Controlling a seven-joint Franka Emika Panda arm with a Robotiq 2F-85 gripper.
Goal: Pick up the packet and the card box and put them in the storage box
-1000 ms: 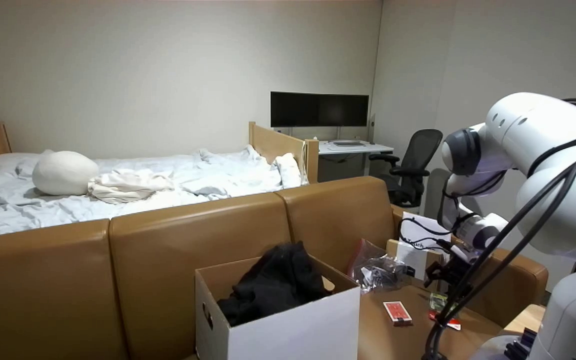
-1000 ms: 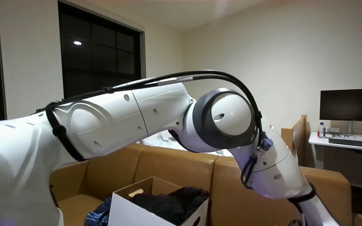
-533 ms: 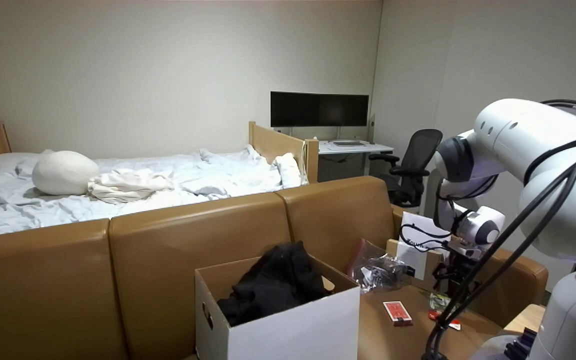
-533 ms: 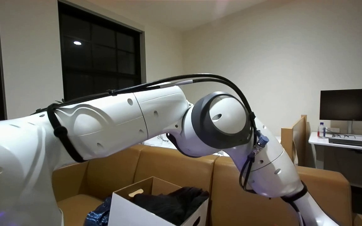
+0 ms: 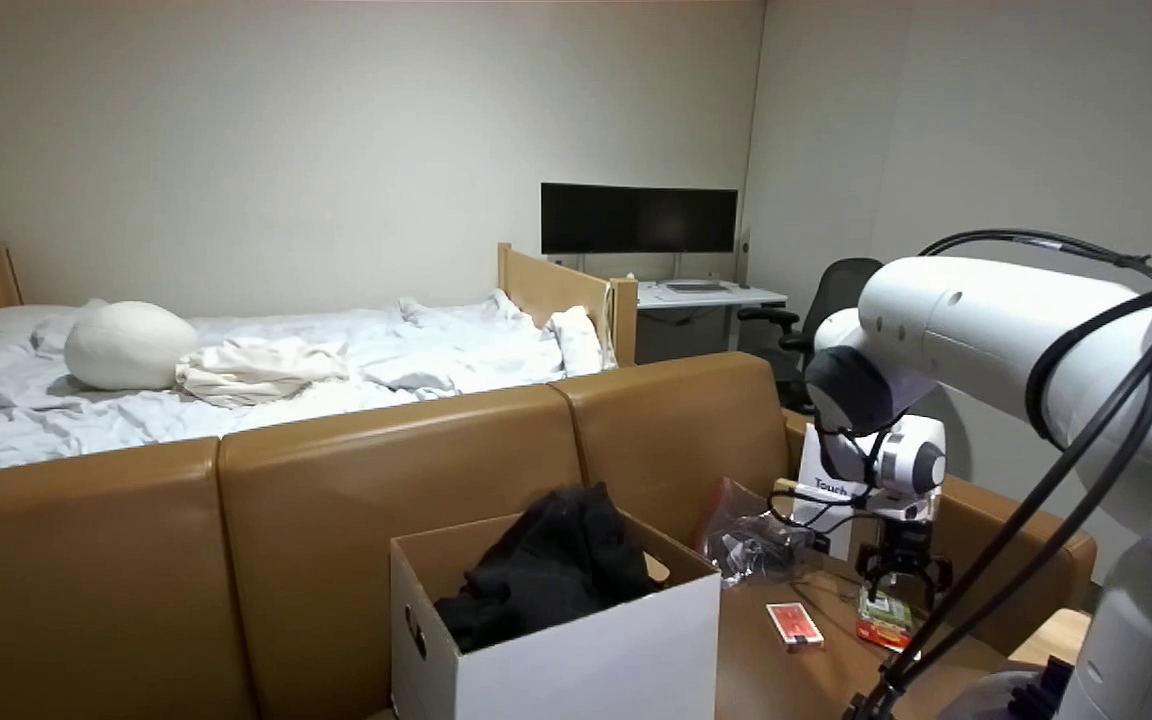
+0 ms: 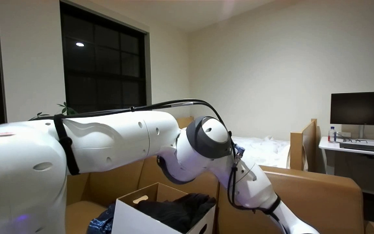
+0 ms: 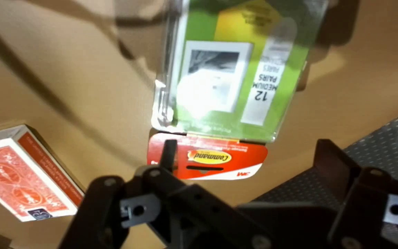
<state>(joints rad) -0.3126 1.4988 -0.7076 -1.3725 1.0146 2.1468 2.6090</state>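
The packet, green with a red Command-labelled end, lies flat on the couch seat in an exterior view (image 5: 884, 622) and fills the top middle of the wrist view (image 7: 233, 79). My gripper (image 7: 246, 147) is open and empty above the packet's red end, pointing down; in the wrist view the left finger overlaps that end and the right finger is well to its right. The gripper also shows in an exterior view (image 5: 903, 592). The red card box (image 5: 795, 626) lies flat beside the packet, at the left of the wrist view (image 7: 16, 180). The storage box (image 5: 586, 660) shows in both exterior views (image 6: 141, 217).
Black cloth (image 5: 556, 570) fills much of the storage box. A clear plastic bag (image 5: 751, 540) and an upright white box (image 5: 826, 500) stand behind the packet. The couch backrest (image 5: 676, 430) rises behind. Dark blue cloth (image 6: 102, 221) lies beside the storage box.
My arm has come lower, and the gripper has swung from tilted to pointing down, now over the packet. The packet and card box have not moved.
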